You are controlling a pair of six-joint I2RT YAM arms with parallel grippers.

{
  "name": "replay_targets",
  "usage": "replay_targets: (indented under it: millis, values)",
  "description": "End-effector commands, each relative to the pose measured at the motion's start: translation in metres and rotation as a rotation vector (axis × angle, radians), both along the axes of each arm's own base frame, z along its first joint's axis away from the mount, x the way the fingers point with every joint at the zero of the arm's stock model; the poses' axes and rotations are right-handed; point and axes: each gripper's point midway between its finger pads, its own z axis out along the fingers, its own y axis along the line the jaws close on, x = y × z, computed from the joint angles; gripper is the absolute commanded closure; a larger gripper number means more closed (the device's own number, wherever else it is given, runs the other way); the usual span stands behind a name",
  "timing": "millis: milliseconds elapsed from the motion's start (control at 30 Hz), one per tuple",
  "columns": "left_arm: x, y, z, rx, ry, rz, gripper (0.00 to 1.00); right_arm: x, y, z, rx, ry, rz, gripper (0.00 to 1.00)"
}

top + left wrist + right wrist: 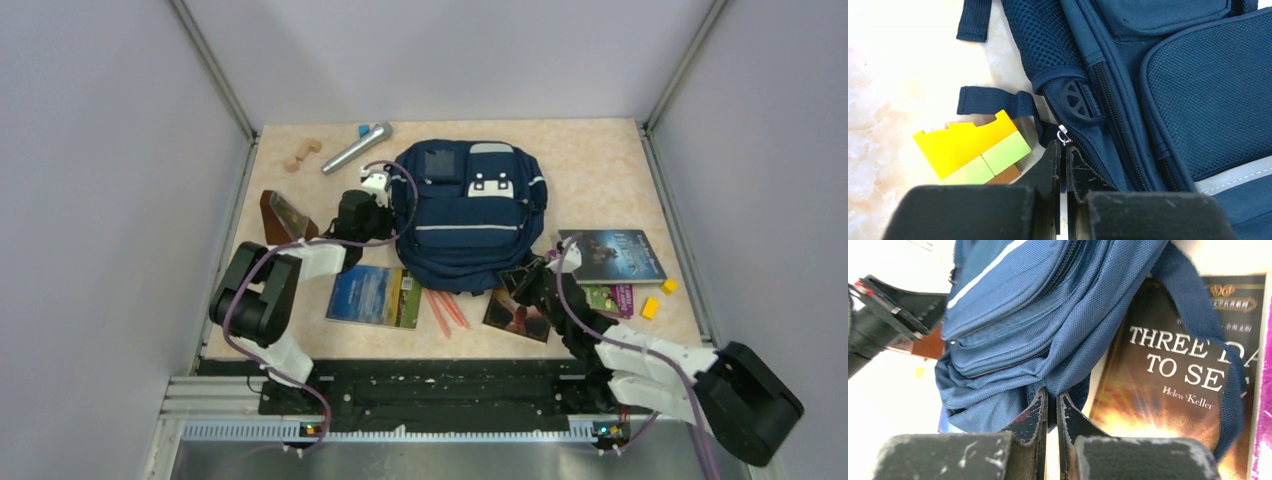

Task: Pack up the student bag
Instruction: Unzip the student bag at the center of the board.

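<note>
**Top view.** The bag lies flat at the middle of the bench, front pocket up. The left claw is at the bag's 9 o'clock edge, touching it. The right claw is at its 5 o'clock corner. A microphone lies at 11 o'clock from the bag, with a wooden piece just beyond it. A green-blue book sits at 7 o'clock and orange pencils at 6 o'clock. A dark book lies at 4 o'clock, with two yellow bricks farther out the same way.

**Left wrist view.** The left claw is narrowed to a thin slit. A silver zip pull sits right at its tips, on the bag's side seam. I cannot tell whether the pull is actually pinched. A yellow and green block stack lies on the bench at 9 o'clock from the claw, beside a short strap.

**Right wrist view.** The right claw is pressed together on a fold of bag fabric, which bunches above the tips. Behind the fabric, at 3 o'clock, lies the Keller book. A bag strap crosses its cover.
</note>
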Motion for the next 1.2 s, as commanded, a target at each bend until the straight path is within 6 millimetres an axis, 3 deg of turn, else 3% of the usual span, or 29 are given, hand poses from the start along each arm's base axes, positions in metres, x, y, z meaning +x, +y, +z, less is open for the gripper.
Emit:
replay_targets:
  millis: [0, 67, 200, 433, 567, 633, 733, 800, 833, 933, 1000, 1167]
  values:
    - [0.014, 0.002, 0.049, -0.102, -0.134, 0.024, 1.00, 0.014, -0.012, 0.074, 0.037, -0.181, -0.057, 1.00]
    - [0.016, 0.005, 0.051, -0.111, -0.136, 0.030, 1.00, 0.011, -0.021, 0.092, 0.038, -0.229, -0.071, 1.00]
    - [0.027, 0.003, 0.051, -0.132, -0.146, 0.021, 1.00, 0.004, -0.033, 0.106, 0.019, -0.264, -0.071, 1.00]
    - [0.052, 0.002, 0.040, -0.102, -0.154, 0.036, 1.00, -0.006, -0.029, 0.106, 0.039, -0.259, -0.027, 1.00]
    - [0.048, -0.004, 0.047, -0.100, -0.163, -0.015, 1.00, -0.005, -0.028, 0.103, 0.030, -0.261, -0.022, 1.00]
    - [0.039, -0.011, 0.055, -0.121, -0.156, -0.058, 0.94, -0.004, -0.028, 0.099, 0.013, -0.257, -0.021, 1.00]
    - [0.022, -0.014, 0.072, -0.144, -0.161, -0.079, 0.57, -0.002, -0.028, 0.094, -0.006, -0.253, -0.020, 1.00]
    - [0.011, -0.014, 0.085, -0.134, -0.194, -0.062, 0.20, -0.001, -0.028, 0.089, -0.020, -0.248, -0.017, 1.00]
    - [0.003, -0.015, 0.092, -0.126, -0.211, -0.066, 0.12, -0.001, -0.027, 0.088, -0.023, -0.246, -0.014, 1.00]
    - [-0.026, -0.034, 0.109, -0.112, -0.241, -0.156, 0.08, -0.001, -0.027, 0.086, -0.028, -0.249, -0.010, 1.00]
    - [-0.054, -0.062, 0.113, -0.111, -0.254, -0.306, 0.06, -0.001, -0.026, 0.086, -0.031, -0.252, -0.005, 1.00]
    - [-0.124, -0.131, 0.100, -0.057, -0.180, -0.646, 0.06, -0.001, -0.024, 0.087, -0.039, -0.259, 0.009, 1.00]
